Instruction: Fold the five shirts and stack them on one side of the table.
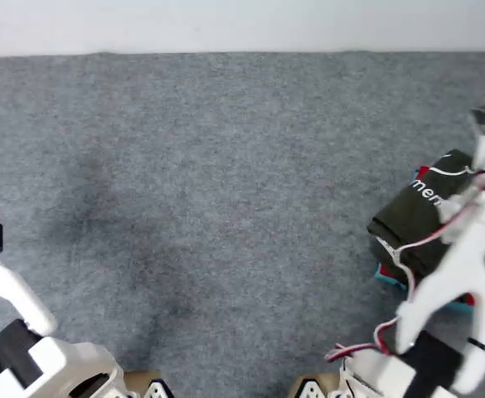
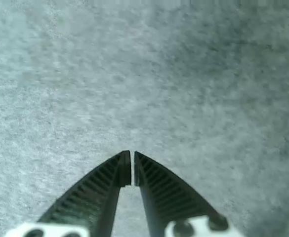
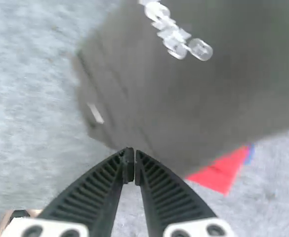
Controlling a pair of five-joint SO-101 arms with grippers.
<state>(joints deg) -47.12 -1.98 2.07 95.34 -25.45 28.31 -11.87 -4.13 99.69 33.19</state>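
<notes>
- Here we find the folded shirts [image 1: 414, 222] stacked at the right of the table [image 1: 225, 182].
- Left jaws and right jaws: pressed together, empty.
- We judge stacking apparently complete; next, a clean withdrawal.

Robot lab bench (grey felt table [image 1: 225, 166], white wall [image 1: 225, 25])

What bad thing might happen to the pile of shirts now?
The shut right gripper sits right at the edge of the top, dark olive shirt; moving away low, it might drag that shirt askew. The arm's red and white wires hang over the shirt and might snag a fold.
</notes>
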